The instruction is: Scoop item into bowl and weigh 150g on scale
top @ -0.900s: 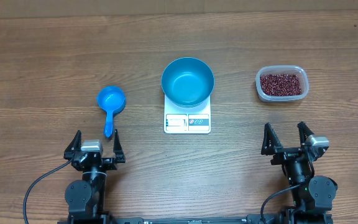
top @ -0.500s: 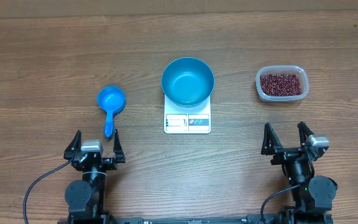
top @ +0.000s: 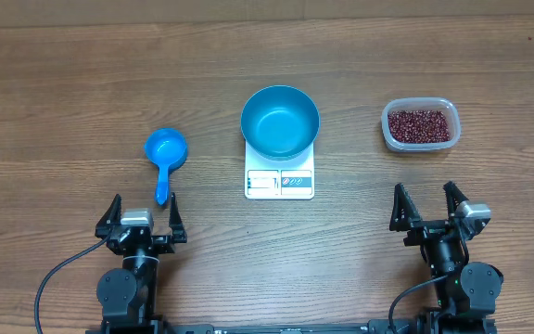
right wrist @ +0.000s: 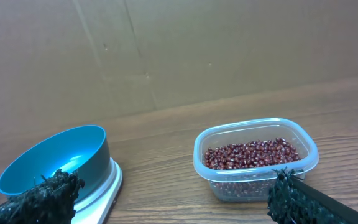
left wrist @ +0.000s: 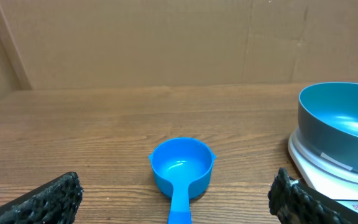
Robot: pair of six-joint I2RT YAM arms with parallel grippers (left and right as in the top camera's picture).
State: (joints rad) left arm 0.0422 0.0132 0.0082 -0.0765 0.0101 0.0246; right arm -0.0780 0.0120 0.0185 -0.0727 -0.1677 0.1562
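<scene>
The blue bowl point(top: 280, 122) point(left wrist: 344, 127) point(right wrist: 53, 160) stands empty on the white scale point(top: 279, 181) point(left wrist: 309, 171) point(right wrist: 107, 186) at mid-table. Dark red-brown beans, the item point(top: 420, 125) point(right wrist: 250, 154), fill a clear plastic tub point(top: 419, 142) point(right wrist: 257, 182) at the right. A small blue handled scoop point(top: 165, 152) point(left wrist: 182, 169) lies left of the scale, handle toward me. My left gripper point(top: 141, 217) point(left wrist: 176, 202) is open just short of the scoop's handle, holding nothing. My right gripper point(top: 428, 206) point(right wrist: 173, 199) is open and empty, a little nearer than the tub.
A brown cardboard wall point(left wrist: 166, 43) point(right wrist: 197, 50) closes off the far side of the wooden table point(top: 63, 83). Bare wood lies between the scale and the tub and along the front edge between the two arms.
</scene>
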